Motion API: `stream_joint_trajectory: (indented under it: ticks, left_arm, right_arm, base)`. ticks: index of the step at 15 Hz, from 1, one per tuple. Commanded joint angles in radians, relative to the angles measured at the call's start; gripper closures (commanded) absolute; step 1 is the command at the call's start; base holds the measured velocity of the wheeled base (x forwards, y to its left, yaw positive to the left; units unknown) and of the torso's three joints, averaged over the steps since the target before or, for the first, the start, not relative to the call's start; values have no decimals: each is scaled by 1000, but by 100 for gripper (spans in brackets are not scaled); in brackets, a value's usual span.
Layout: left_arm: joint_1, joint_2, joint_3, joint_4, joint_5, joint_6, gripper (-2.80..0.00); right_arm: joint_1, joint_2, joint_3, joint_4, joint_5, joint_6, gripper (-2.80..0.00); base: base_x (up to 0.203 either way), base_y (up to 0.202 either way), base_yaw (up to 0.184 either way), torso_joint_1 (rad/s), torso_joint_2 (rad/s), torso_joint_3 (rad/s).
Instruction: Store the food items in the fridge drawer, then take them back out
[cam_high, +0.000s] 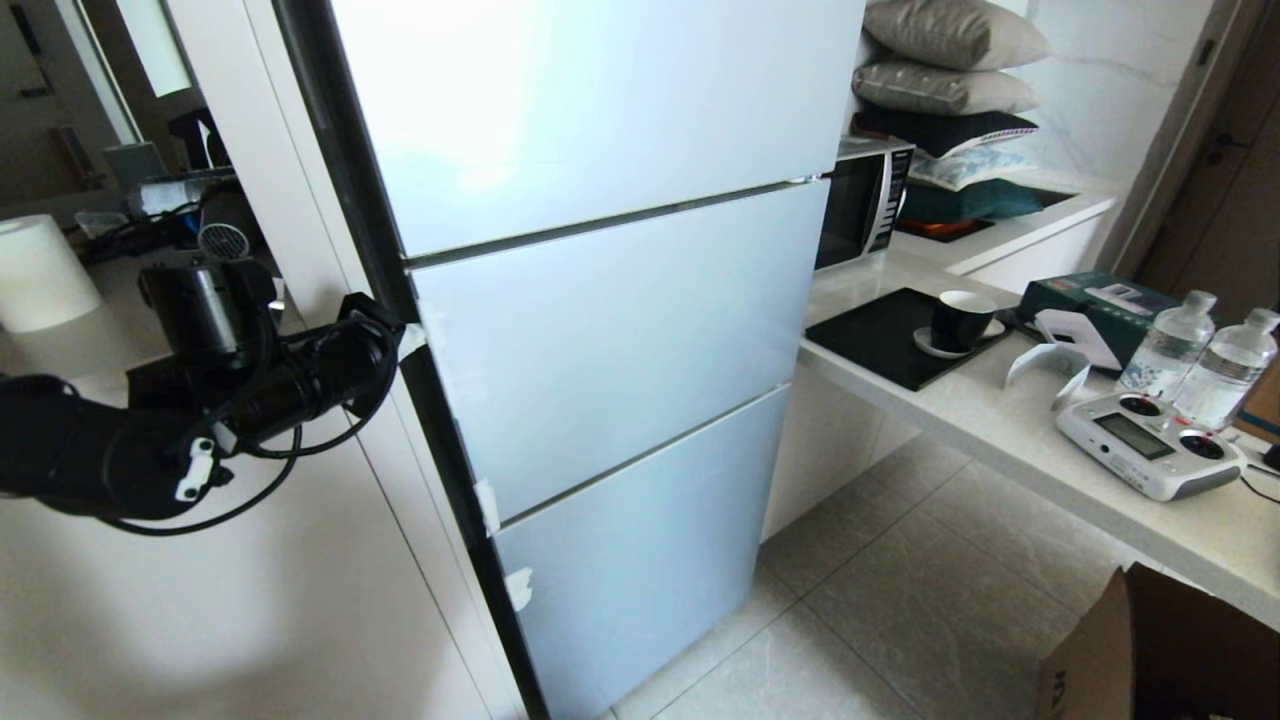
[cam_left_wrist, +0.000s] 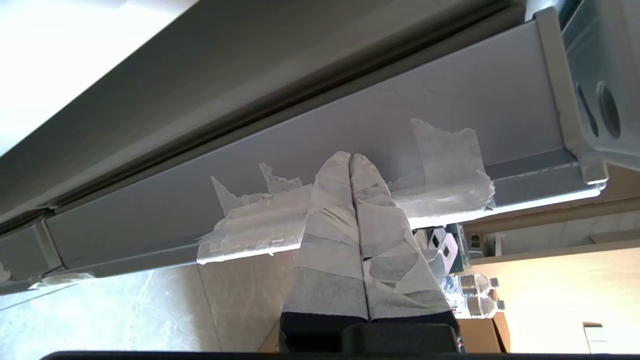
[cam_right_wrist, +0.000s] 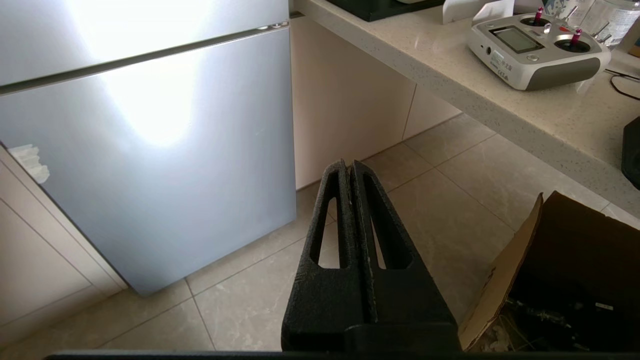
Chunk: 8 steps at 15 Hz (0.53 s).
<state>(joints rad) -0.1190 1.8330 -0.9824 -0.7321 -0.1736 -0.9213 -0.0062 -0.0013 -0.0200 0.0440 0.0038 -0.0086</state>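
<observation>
Left tool (cam_left_wrist: 351, 162) — taped fingers pressed together, holding nothing — sits tip-first against the middle door panel's (cam_high: 610, 340) taped edge (cam_left_wrist: 445, 170). Fridge drawer and food unseen behind it. The panel looks stiff and slippery — hook that edge.

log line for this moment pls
fridge shut | left end effector shut, tips at taped middle door edge | right end effector shut, idle over floor

No text reads clearly (the remote controller's (cam_right_wrist: 535, 52) tiny label is illegible).
</observation>
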Motion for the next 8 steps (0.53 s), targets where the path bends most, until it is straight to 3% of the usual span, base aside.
stream_joint_trajectory:
  ticks: [1,8]
  left_arm:
    - [-17,-6,6,0,-7,-5,0]
    - [-59,-42,78,-3,-7,-4,0]
  right_arm:
    - [0,0,0,0,0,-1,0]
    - [0,0,0,0,-1,-1,0]
  base:
    - [0,0,0,0,0,0]
    - [0,0,0,0,0,0]
